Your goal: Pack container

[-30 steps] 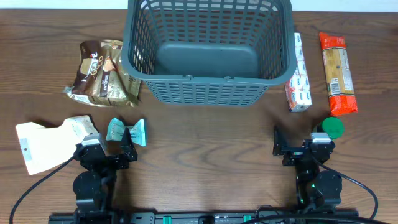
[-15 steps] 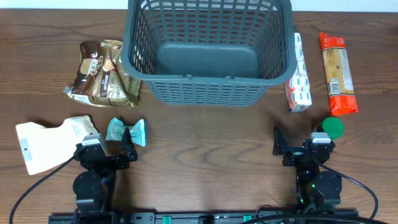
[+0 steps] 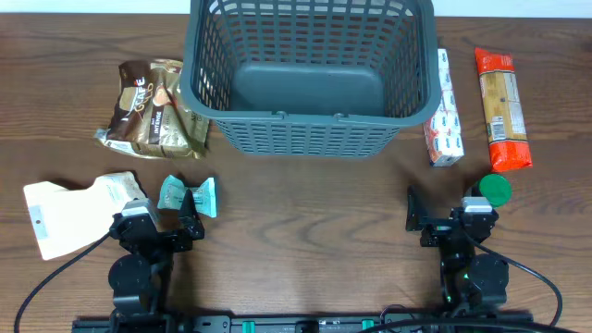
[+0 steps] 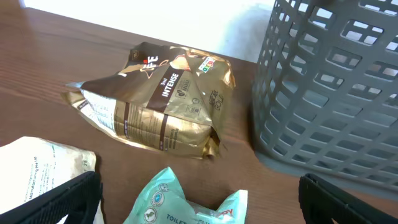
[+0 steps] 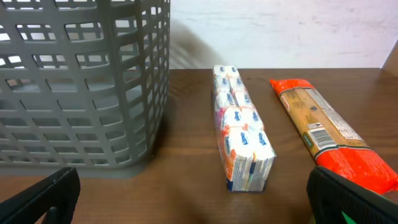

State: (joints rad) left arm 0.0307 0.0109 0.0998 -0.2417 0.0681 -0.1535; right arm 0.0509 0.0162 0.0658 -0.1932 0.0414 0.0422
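We are looking at the container [image 3: 305, 139], a large dark grey rectangular basket with slotted lattice walls and a solid floor, sitting upright forward-right of the left gripper [image 4: 199, 196] and forward-left of the right gripper [image 5: 199, 198]. Both are holding their jaws spread wide, gripping nothing

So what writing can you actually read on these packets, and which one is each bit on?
"INTENSE": on the dark stripe of the brown-and-gold packet.
"TOILET": on the teal packet, at the picture's bottom edge.
Small print on the white pouch: unreadable.
Blue logos on the white-and-orange pack: too blurred.
Label on the orange packet: too small.
No text on the grey basket.
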